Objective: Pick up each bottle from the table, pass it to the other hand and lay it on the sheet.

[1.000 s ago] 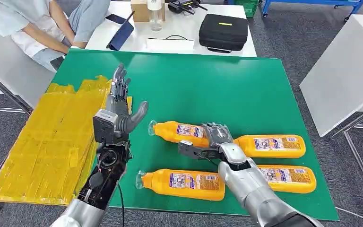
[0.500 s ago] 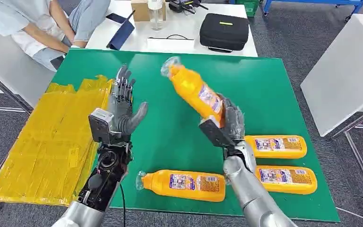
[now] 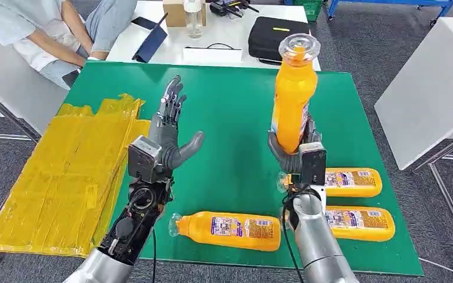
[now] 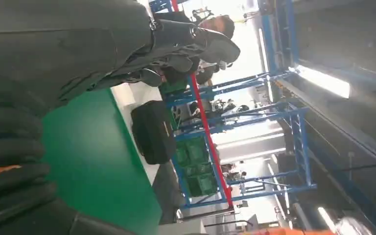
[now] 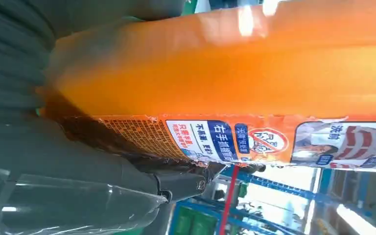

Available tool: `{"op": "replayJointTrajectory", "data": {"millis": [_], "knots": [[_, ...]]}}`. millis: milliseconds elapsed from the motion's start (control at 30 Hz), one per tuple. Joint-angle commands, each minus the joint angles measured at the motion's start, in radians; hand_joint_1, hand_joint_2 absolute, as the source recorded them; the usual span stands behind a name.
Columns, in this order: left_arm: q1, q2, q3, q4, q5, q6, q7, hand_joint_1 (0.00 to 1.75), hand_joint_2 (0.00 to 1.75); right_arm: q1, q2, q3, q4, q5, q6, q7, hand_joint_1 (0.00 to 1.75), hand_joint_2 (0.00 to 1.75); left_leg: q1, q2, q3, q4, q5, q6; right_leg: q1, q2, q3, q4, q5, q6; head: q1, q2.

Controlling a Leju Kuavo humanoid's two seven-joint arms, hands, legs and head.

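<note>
the right robot hand grips an orange bottle upright above the green tabletop, clear cap up, its label peeling; the left robot hand is spread, holding nothing.

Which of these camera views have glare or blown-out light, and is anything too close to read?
Left wrist view: window and ceiling lights blown out white, left hand dark. Right wrist view: glare streaks on the orange bottle, so close it crowds the picture; label soft. Head view: evenly lit and sharp.

Orange bottle now upright, aloft in right robot hand.
</note>
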Motion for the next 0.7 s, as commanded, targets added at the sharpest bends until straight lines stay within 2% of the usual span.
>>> {"op": "replayJointTrajectory", "data": {"millis": [33,167,233,267,333,400,467,533,567,667,700], "knots": [[-0.029,0.031,-0.045,-0.006,-0.013,0.012,0.010,0.00,1.75,-0.045,-0.002,0.100,0.070,0.039,-0.011,0.016,1.75,1.75,0.000,0.001,0.004,0.000,-0.002,-0.002,0.001,0.000,0.004,0.000,-0.002,-0.002,0.000,0.000],[-0.033,0.026,-0.057,-0.003,-0.018,0.007,0.016,0.00,1.75,-0.031,-0.004,0.153,0.057,0.081,0.007,0.052,1.75,1.75,0.001,0.001,0.008,0.002,-0.005,-0.003,0.002,0.000,0.007,0.002,-0.004,-0.003,0.000,0.000],[-0.039,0.023,-0.059,0.005,-0.019,0.001,0.022,0.00,1.75,-0.025,-0.006,0.176,0.049,0.102,0.015,0.063,1.75,1.75,0.000,0.000,0.003,0.000,-0.002,-0.001,0.001,-0.001,0.003,0.000,-0.002,-0.002,0.000,0.000],[-0.049,0.025,-0.064,0.023,-0.023,-0.012,0.044,0.00,1.75,-0.022,-0.017,0.212,0.045,0.142,0.031,0.080,1.75,1.75,0.001,0.000,0.008,0.002,-0.005,-0.003,0.002,-0.001,0.008,0.002,-0.005,-0.003,0.000,0.000],[-0.060,0.026,-0.065,0.046,-0.028,-0.024,0.067,0.00,1.75,-0.016,-0.019,0.237,0.041,0.177,0.028,0.089,1.75,1.75,0.001,0.000,0.005,0.000,-0.003,-0.002,0.001,-0.001,0.005,0.000,-0.002,-0.002,0.000,0.000],[-0.070,0.026,-0.064,0.065,-0.029,-0.036,0.084,0.00,1.75,-0.012,-0.018,0.248,0.039,0.198,0.018,0.101,1.75,1.75,0.002,0.001,0.016,0.005,-0.011,-0.005,0.003,-0.002,0.015,0.005,-0.010,-0.006,0.000,0.000],[-0.086,0.028,-0.070,0.098,-0.036,-0.069,0.121,0.00,1.75,-0.008,-0.019,0.254,0.038,0.214,0.017,0.109,1.75,1.75,0.001,-0.001,0.009,0.002,-0.005,-0.003,0.002,-0.002,0.009,0.002,-0.005,-0.004,0.000,0.000],[-0.096,0.027,-0.076,0.120,-0.043,-0.079,0.128,0.00,1.75,-0.006,-0.021,0.253,0.038,0.221,0.012,0.112,1.73,1.75,0.002,-0.001,0.011,0.002,-0.006,-0.003,0.002,-0.002,0.010,0.001,-0.006,-0.004,0.000,0.000],[-0.124,0.035,-0.105,0.163,-0.067,-0.126,0.161,0.00,1.75,-0.001,-0.024,0.254,0.033,0.230,0.000,0.116,1.75,1.75,0.001,-0.001,0.006,0.000,-0.003,-0.002,0.001,-0.002,0.006,0.000,-0.003,-0.002,0.000,0.000],[-0.155,0.025,-0.118,0.220,-0.095,-0.153,0.170,0.00,1.75,0.007,-0.028,0.252,0.018,0.236,0.002,0.119,1.75,1.75,0.002,-0.004,0.011,0.002,-0.006,-0.004,0.002,-0.006,0.011,0.002,-0.007,-0.004,0.000,0.000],[-0.161,0.023,-0.124,0.234,-0.103,-0.157,0.172,0.00,1.75,0.007,-0.028,0.252,0.016,0.239,0.002,0.121,1.75,1.75,0.001,-0.004,0.006,0.001,-0.003,-0.002,0.001,-0.005,0.007,0.000,-0.004,-0.002,0.000,0.000]]}}
